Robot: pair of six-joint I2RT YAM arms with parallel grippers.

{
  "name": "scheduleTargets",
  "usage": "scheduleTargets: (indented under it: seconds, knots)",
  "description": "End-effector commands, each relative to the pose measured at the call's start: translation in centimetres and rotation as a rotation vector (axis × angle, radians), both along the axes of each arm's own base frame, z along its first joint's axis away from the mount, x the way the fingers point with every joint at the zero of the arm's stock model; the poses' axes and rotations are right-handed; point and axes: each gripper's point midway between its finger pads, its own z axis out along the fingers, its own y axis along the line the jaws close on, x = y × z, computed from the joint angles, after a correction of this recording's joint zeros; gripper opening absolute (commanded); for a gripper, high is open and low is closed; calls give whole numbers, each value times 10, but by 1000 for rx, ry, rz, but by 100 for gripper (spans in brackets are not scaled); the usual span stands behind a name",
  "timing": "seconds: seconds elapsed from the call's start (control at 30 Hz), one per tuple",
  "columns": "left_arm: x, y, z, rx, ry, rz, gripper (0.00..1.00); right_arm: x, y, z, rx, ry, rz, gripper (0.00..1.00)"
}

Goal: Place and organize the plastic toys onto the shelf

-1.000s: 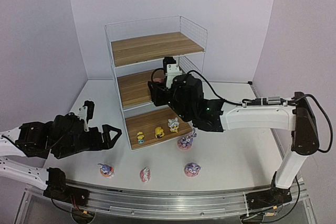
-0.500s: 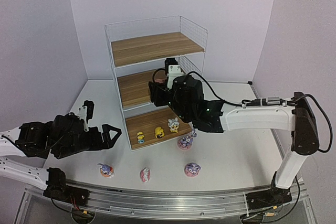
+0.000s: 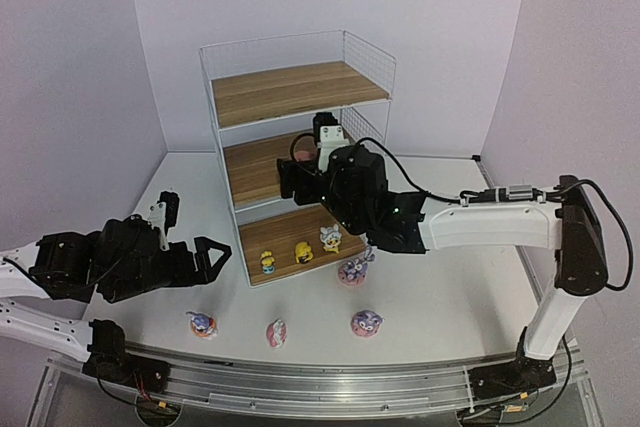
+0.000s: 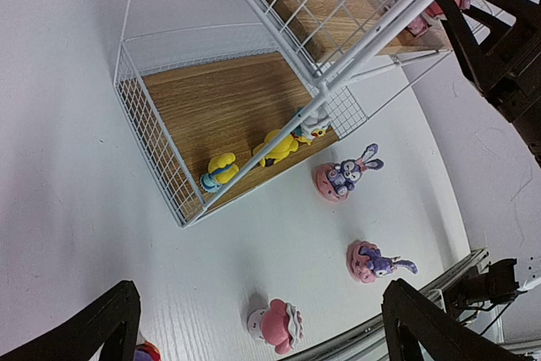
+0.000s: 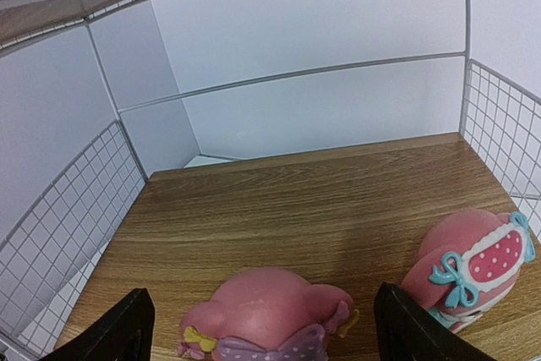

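Observation:
The shelf stands at the back middle of the table. My right gripper reaches into its middle tier and is open. A pink hatted toy stands on the board between the fingers, with a gap on each side. A second pink toy stands just to its right. Two yellow toys and a white one line the front of the bottom tier. Bunnies and a pink figure lie on the table. My left gripper hovers open left of the shelf, above a blue-and-orange toy.
The shelf's wire side walls close in both sides of the middle tier. The top tier's underside hangs just above my right wrist. The aluminium rail runs along the table's near edge, close to the loose toys.
My right gripper has opened wide and let go of the pink toy, which now stands on the middle tier. The left arm has not moved.

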Motion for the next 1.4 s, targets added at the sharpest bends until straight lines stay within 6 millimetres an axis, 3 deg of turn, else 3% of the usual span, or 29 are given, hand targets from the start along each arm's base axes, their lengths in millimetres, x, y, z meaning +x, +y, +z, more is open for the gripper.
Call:
scheduleTargets:
  seconds: [0.0,0.2,0.4,0.53,0.6,0.73,0.87,0.97,1.13,1.37]
  knots:
    - [4,-1,14,-48,-29,15,100,-8,-5,26,23,-44,4,91]
    - [2,-3,16,-50,-32,-1,100,-28,-15,41,16,-61,31,94]
    - [0,-11,17,-60,-39,-42,100,-49,-39,47,32,-22,66,95]
    - [-1,-15,16,-64,-37,-59,100,-80,-43,38,8,35,236,96]
    - [-3,-18,15,-64,-34,-76,100,-108,-41,32,-27,41,399,97]
    - [-5,-22,10,-60,-29,-101,100,-183,-35,-7,-141,94,823,98]
    - [-7,-22,0,-50,-12,-103,100,-214,-33,-59,-175,284,970,96]
    - [-8,-20,-4,-53,1,-99,100,-213,-22,-101,-215,416,916,94]
    - [-9,-17,-11,-54,11,-95,100,-224,9,-171,-339,473,964,93]
    - [-13,-12,-23,-54,41,-90,100,-233,43,-216,-429,398,1040,94]
